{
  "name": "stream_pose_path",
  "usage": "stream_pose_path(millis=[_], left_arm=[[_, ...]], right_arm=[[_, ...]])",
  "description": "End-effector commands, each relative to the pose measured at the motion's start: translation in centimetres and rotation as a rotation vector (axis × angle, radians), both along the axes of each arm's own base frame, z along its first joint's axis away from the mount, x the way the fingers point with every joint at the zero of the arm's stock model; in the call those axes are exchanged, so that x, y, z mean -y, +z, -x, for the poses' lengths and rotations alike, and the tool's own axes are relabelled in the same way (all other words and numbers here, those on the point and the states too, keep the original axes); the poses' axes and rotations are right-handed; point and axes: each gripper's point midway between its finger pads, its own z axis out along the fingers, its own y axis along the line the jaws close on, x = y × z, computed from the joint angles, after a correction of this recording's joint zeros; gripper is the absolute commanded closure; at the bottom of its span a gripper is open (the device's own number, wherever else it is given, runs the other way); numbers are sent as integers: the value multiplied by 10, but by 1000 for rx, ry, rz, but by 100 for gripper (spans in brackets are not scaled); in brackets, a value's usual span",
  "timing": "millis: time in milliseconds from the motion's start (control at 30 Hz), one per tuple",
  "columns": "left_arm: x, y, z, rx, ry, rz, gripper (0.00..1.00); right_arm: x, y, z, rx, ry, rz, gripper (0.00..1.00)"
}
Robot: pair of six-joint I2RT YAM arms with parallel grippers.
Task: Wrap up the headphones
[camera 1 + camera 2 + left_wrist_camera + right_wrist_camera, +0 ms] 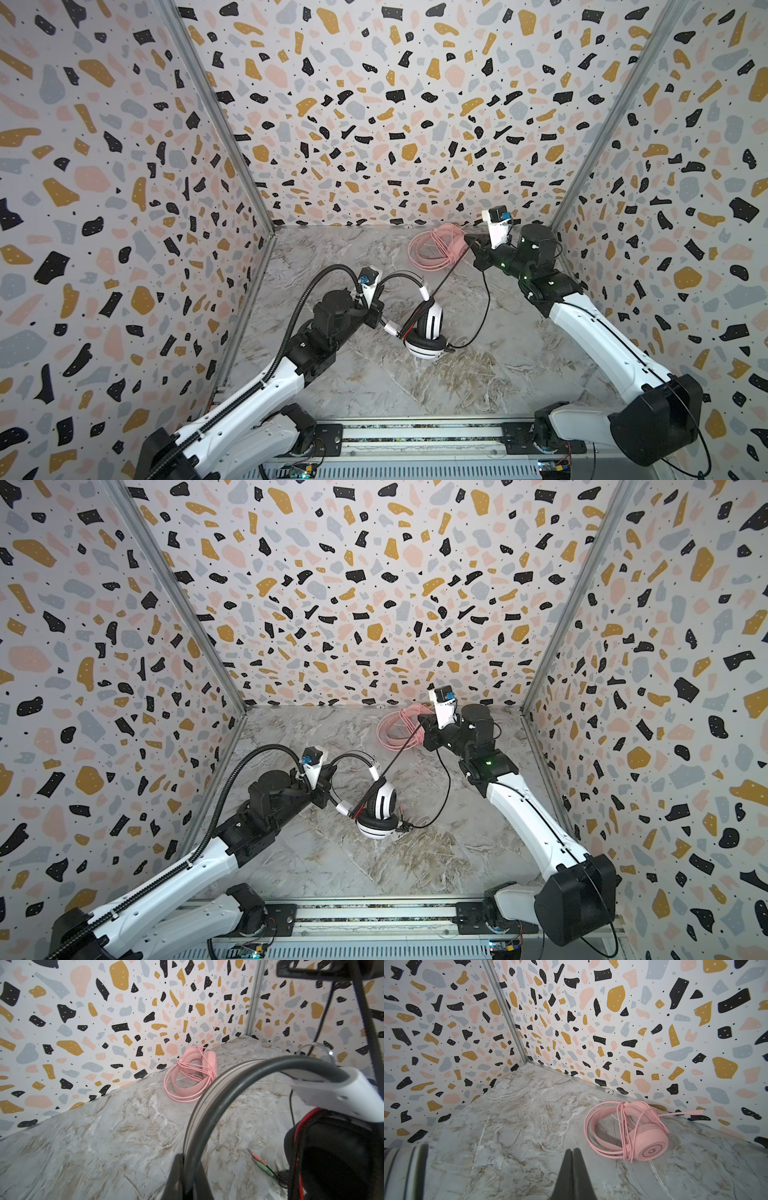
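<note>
Walls: white panels on three sides, printed with black, ochre, pink and grey patches.
Desk: grey marble pattern; both headsets are on it.
White headset: near the middle of the desk, white cups with black stripes and black pads; its band rises toward the left arm.
Pink headset: at the back of the desk, close to the back wall and just beside the right end effector; its pink cable is wound around it and the mic boom points to the wall.
Left end effector: closed on the band of the white headset.
Right end effector: closed on the black cable.
Black cable: tight from the white headset up to the right end effector, then loose down to the desk.
Plugs: one pink and one green, lying on the desk beside the white headset.
</note>
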Motion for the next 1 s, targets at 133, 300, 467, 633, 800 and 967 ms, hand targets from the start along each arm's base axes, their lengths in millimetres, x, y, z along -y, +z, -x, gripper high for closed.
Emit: stream_pose_path(millis=[133,300,467,633,800,967], left_arm=[[15,77,27,99,-149,254,100],[15,125,37,148,-190,351,100],[22,164,51,181,-278,420,100],[28,187,59,187,-344,471,100],[28,194,60,186,-348,487,100],[27,198,57,185,-331,500,100]], right_arm=[[-15,-30,0,-73,91,-95,99],[-31,-63,11,-158,184,-151,98],[-57,-93,19,-215,262,-144,96],[-93,-89,38,-186,391,-198,93],[-110,-68,49,-156,491,-300,89],[-113,-53,57,-150,554,-375,82]])
